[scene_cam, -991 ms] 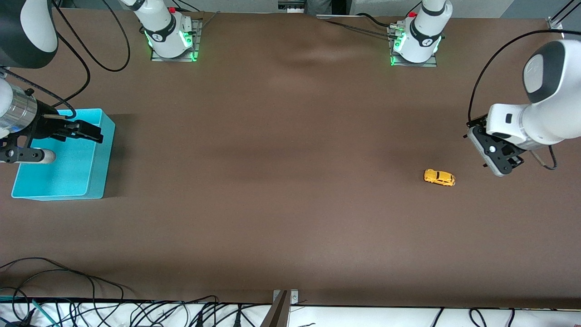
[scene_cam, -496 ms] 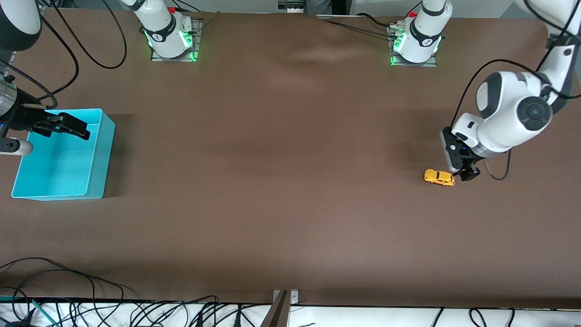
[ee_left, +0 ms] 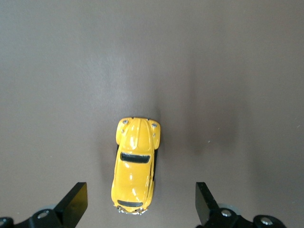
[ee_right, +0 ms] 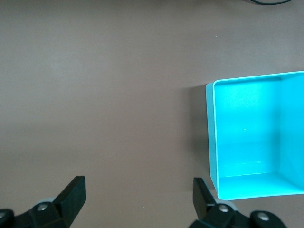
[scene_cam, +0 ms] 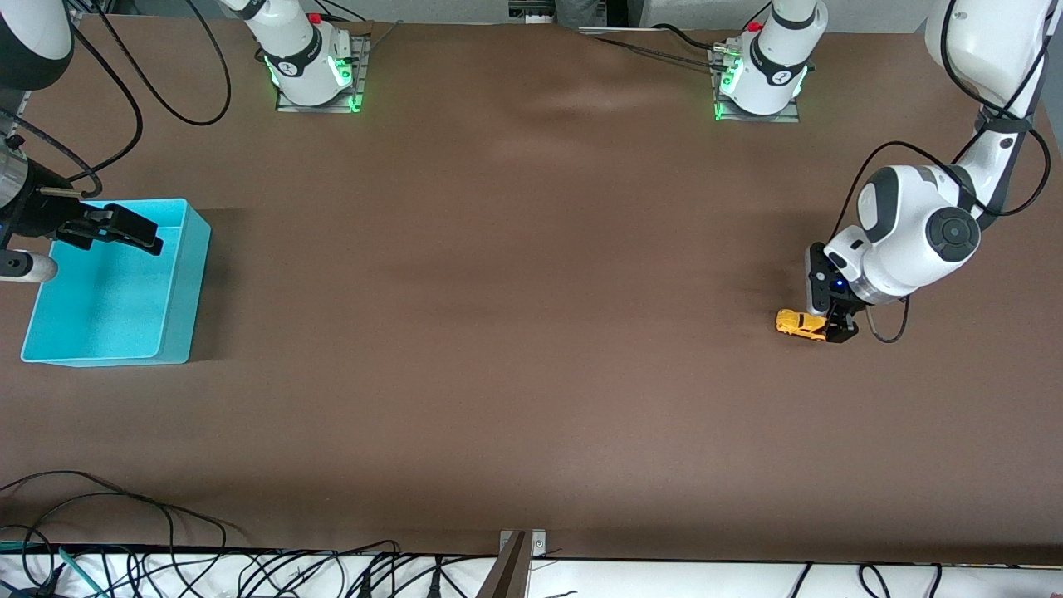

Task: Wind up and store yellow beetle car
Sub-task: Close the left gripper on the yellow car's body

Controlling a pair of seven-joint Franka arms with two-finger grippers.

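Here, yellow beetle car on table, below left tool's parted fingers (untouched)

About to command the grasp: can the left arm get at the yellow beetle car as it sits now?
Probably yes. The left gripper is right at the yellow beetle car, jaws open, with only bare table around the car.

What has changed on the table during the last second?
The left hand came down from beside the car to its end, open, not gripping it. The right hand drew back a little over the bin, also open. The car and the bin stayed in place.
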